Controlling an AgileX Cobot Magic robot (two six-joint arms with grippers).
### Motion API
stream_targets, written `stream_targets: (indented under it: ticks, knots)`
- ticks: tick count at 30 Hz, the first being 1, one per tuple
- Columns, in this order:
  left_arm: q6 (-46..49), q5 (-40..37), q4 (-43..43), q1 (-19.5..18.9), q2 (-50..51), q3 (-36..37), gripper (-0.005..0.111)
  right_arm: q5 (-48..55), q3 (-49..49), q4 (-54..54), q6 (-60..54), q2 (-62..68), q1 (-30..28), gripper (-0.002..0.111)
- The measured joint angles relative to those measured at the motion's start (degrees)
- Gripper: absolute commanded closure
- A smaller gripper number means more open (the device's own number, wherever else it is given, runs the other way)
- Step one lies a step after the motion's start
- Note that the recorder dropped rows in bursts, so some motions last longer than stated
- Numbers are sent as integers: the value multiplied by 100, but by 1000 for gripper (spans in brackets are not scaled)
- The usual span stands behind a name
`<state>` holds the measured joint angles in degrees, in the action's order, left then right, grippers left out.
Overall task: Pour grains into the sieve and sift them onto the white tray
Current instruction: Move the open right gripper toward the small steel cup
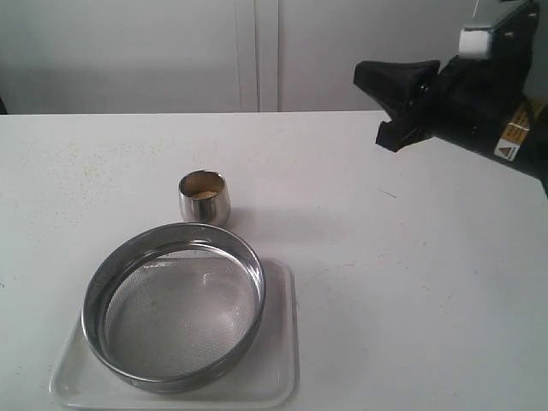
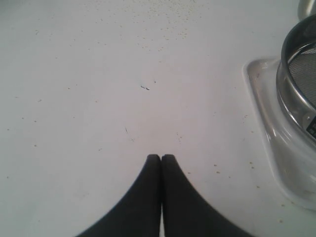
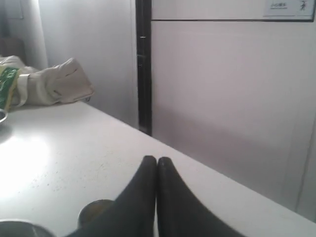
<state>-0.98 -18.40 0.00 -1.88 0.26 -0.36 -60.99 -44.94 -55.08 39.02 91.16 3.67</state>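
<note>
Steel cup (image 1: 205, 199) w/ grains (image 1: 204, 193), beside sieve (image 1: 175, 318) (on white tray (image 1: 279, 360))

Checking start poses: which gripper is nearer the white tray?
Left. The left gripper is just beside the tray, over the table; the right gripper is raised well away, beyond the cup.

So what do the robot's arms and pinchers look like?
The left gripper and right gripper have smooth black fingers, wide at the base and curving to thin tips. The right arm is chunky and black, with a white block on top and a yellow sticker with a warning triangle.
</note>
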Motion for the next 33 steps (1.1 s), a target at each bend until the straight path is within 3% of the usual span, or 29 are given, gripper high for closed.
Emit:
stream_targets:
  ticks: [9,22,24,26,33]
  knots:
    - [0,0,0,0,0,0,107,-277,-1043,-1889,-104,1188,0,108]
    - [0,0,0,0,0,0,107,-606,-2408,-2774,-104,2642,0,106]
    - [0,0,0,0,0,0,107,-593,-2497,-2774,-164,2818,53,100]
    - [0,0,0,0,0,0,107,-555,-2533,-2774,-430,2965,116,87]
    - [0,0,0,0,0,0,107,-406,-2533,-2379,-1212,3361,481,33]
